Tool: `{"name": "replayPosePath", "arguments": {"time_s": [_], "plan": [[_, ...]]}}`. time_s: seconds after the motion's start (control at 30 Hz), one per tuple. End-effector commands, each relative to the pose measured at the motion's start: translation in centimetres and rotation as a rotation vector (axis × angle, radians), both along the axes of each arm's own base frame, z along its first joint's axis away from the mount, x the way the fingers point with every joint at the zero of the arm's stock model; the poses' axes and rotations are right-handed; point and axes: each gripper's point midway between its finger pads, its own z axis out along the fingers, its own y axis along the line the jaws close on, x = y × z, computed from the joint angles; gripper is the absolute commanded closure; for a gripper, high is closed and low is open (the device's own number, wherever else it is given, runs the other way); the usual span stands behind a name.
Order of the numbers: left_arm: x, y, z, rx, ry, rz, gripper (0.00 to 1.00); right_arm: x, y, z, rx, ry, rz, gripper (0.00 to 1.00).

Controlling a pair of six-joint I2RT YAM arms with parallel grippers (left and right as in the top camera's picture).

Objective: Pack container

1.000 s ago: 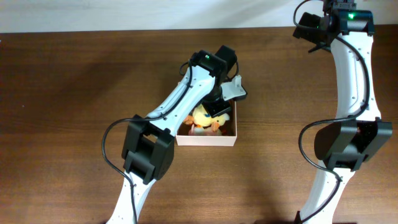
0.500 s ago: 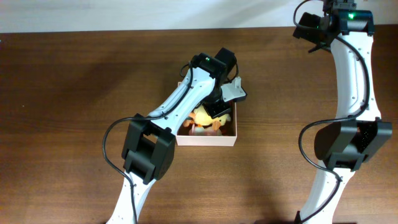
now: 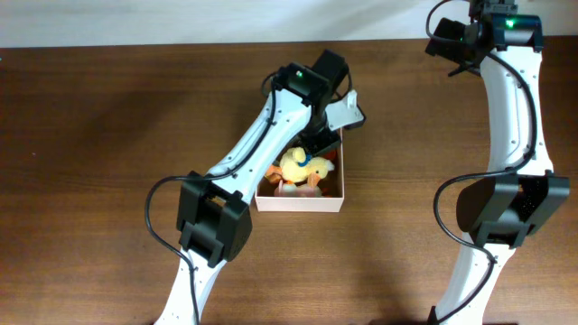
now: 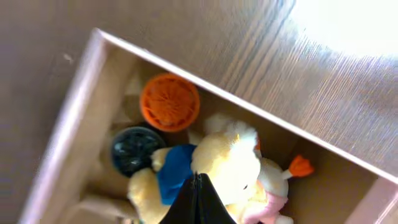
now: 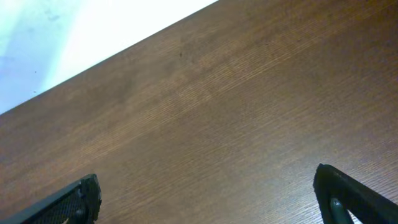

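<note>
The container (image 3: pixel 298 204) is a shallow white box with a tan inside, at the table's middle. In it lie a yellow plush duck with a blue patch (image 3: pixel 293 165), an orange ridged round toy (image 4: pixel 169 102), a dark round toy (image 4: pixel 134 149) and a pink-and-white plush (image 4: pixel 273 199). My left gripper (image 3: pixel 321 143) hangs over the box's far part. In the left wrist view its fingers (image 4: pixel 198 186) are pressed together just above the duck (image 4: pixel 230 162), holding nothing. My right gripper (image 5: pixel 208 193) is open over bare wood at the far right (image 3: pixel 470 23).
The dark wooden table (image 3: pixel 108 135) surrounds the box. A white strip (image 3: pixel 181 18) runs along the table's far edge. The box wall (image 4: pixel 81 106) shows at the left in the left wrist view.
My left gripper has drawn back toward the box's far edge, uncovering more of the duck. The right arm has not moved.
</note>
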Motion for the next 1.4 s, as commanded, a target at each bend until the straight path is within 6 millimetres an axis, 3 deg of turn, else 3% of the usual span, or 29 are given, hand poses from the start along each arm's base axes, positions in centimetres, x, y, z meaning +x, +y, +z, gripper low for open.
{"name": "replayPosePath", "arguments": {"time_s": [0.0, 0.1, 0.23, 0.33, 0.37, 0.43, 0.57, 0.73, 0.83, 0.97, 1.07, 1.1, 1.13, 1.37], "plan": [[0.6, -0.5, 2.8, -0.036, -0.056, 0.008, 0.98, 0.1, 0.3, -0.4, 0.009, 0.004, -0.004, 0.01], [1.3, -0.3, 4.6, -0.04, -0.101, 0.019, 0.98, 0.1, 0.3, -0.4, 0.009, 0.004, -0.004, 0.02], [4.4, 2.4, 7.3, 0.006, -0.229, 0.191, 0.97, 0.1, 0.3, -0.4, 0.009, 0.004, -0.004, 0.01], [6.9, 5.5, 9.5, 0.012, -0.306, 0.337, 0.76, 0.1, 0.3, -0.4, 0.009, 0.004, -0.004, 0.01], [7.9, 6.9, 10.3, 0.011, -0.329, 0.402, 0.68, 0.1, 0.3, -0.4, 0.008, 0.004, -0.004, 0.01], [9.6, 10.1, 11.5, 0.004, -0.362, 0.539, 0.6, 0.1, 0.3, -0.4, 0.009, 0.004, -0.004, 0.01], [11.6, 16.9, 12.4, -0.006, -0.362, 0.78, 0.6, 0.1, 0.3, -0.4, 0.009, 0.004, -0.004, 0.01], [11.4, 25.5, 11.6, 0.052, -0.291, 0.975, 0.57, 0.1, 0.3, -0.4, 0.009, 0.004, -0.004, 0.01], [10.4, 29.0, 11.1, 0.088, -0.238, 1.037, 0.54, 0.1, 0.3, -0.4, 0.009, 0.004, -0.004, 0.01], [9.4, 31.5, 10.6, 0.113, -0.192, 1.082, 0.47, 0.1, 0.3, -0.4, 0.009, 0.004, -0.004, 0.01], [9.0, 31.8, 10.5, 0.124, -0.176, 1.087, 0.38, 0.1, 0.3, -0.4, 0.009, 0.004, -0.004, 0.01], [8.9, 31.8, 10.5, 0.125, -0.173, 1.085, 0.13, 0.1, 0.3, -0.4, 0.009, 0.004, -0.004, 0.01], [8.9, 31.7, 10.4, 0.126, -0.172, 1.084, 0.01, 0.1, 0.3, -0.4, 0.009, 0.004, -0.004, 0.01], [8.9, 31.7, 10.4, 0.125, -0.172, 1.084, 0.01, 0.1, 0.3, -0.4, 0.009, 0.004, -0.004, 0.01]]}}
